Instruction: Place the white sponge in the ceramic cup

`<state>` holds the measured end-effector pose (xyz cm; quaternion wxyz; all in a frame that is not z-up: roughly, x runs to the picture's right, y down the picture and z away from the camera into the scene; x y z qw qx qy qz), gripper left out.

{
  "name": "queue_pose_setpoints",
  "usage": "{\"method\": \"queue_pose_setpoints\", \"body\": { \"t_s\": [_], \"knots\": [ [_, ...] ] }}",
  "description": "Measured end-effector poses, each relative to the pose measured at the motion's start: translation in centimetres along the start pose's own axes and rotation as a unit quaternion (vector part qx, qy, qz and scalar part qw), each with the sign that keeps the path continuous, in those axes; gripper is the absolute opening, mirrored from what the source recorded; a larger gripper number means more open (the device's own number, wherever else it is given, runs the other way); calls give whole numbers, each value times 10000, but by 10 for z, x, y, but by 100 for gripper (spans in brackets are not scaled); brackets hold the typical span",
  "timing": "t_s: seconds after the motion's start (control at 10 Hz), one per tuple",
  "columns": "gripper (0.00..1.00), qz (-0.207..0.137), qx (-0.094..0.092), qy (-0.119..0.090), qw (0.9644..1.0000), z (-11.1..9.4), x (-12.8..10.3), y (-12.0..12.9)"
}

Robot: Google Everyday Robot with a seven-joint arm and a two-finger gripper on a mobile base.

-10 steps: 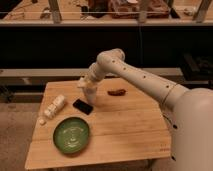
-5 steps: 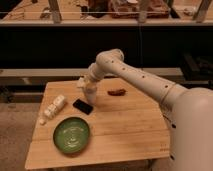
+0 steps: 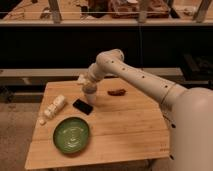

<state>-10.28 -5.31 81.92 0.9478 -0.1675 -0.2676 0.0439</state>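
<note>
The ceramic cup (image 3: 91, 94) is a small pale tapered cup standing on the wooden table (image 3: 125, 127), near its far middle. My gripper (image 3: 87, 84) hangs directly over the cup's mouth, at the end of the white arm reaching in from the right. A small off-white block, the white sponge (image 3: 80, 78), shows at the gripper's upper left, just above the cup. I cannot tell whether the gripper holds it or whether it touches the cup.
A flat black object (image 3: 83, 106) lies just in front of the cup. A brown object (image 3: 117, 92) lies to its right. A row of small white pieces (image 3: 53, 107) lies at the left, and a round green plate (image 3: 72, 135) at the front left.
</note>
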Motion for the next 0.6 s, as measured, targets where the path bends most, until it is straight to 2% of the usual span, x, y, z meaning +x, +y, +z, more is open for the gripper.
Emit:
{"method": "queue_pose_setpoints", "body": {
  "t_s": [0.6],
  "knots": [
    [51, -12, 8, 10, 10000, 3, 1, 0]
  ]
}}
